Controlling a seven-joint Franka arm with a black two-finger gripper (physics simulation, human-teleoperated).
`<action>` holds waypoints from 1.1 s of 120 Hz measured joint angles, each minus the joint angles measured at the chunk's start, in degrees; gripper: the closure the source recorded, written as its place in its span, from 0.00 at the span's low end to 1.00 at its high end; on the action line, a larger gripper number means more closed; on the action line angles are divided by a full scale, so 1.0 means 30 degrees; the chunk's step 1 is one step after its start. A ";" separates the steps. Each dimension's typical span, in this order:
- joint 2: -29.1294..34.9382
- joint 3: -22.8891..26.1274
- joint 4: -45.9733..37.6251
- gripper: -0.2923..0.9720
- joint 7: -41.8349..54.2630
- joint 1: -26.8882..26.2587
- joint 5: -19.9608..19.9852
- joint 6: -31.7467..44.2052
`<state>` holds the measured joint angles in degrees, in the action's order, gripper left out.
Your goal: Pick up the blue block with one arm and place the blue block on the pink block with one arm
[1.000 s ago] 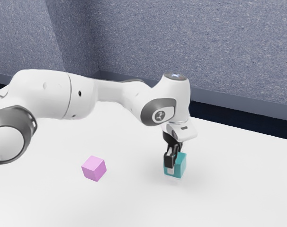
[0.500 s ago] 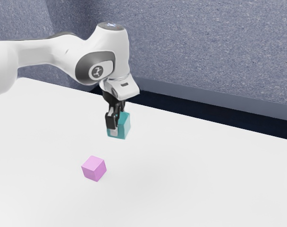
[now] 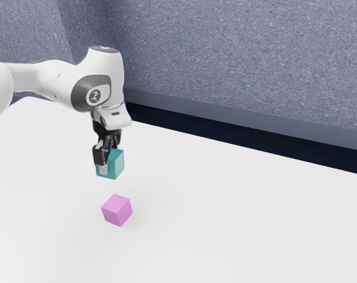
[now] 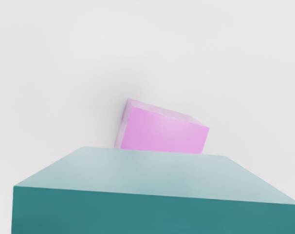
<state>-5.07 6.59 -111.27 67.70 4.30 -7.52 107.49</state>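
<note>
Entry 1, arm point(image 3: 46, 82): reaches in from the exterior view's left, hand pointing down over the table point(image 3: 255, 224)

Entry 2, gripper point(image 3: 106, 165): my fingers are clamped on the blue block point(image 3: 115, 163) from two sides. The block hangs clear of the table, above the pink block point(image 3: 117, 210) and a little toward the exterior view's left

Entry 3, pink block: sits on the table, turned corner-on to the side camera, apart from the blue one

Entry 4, risks: I judge the offset to be the main hazard. If I let go here, the blue block would catch an edge and tumble off. The two blocks may also be turned differently, though I cannot read that surely. Lowering too hard would push the pink block aside

Entry 5, views: the exterior view gives me height and the grip. The wrist view gives alignment instead, with the pink block peeking out past the far edge of the blue block's top face, not centred under it
</note>
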 joint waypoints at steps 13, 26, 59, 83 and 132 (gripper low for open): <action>-0.0516 0.0005 -0.0349 0.48 0.1170 0.0437 0.0051 0.0442; -0.0348 -0.0006 -0.1414 0.48 0.2216 0.0801 0.0436 0.1428; -0.0685 -0.0003 -0.2542 0.48 0.4312 0.1215 0.0419 0.4842; 0.0179 0.0002 -0.4539 0.48 0.5362 0.0948 0.0617 0.6241; 0.0355 0.0031 -0.5732 0.48 0.6686 0.0678 0.1391 0.7163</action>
<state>-4.01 6.68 -128.47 87.76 6.33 -3.35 128.98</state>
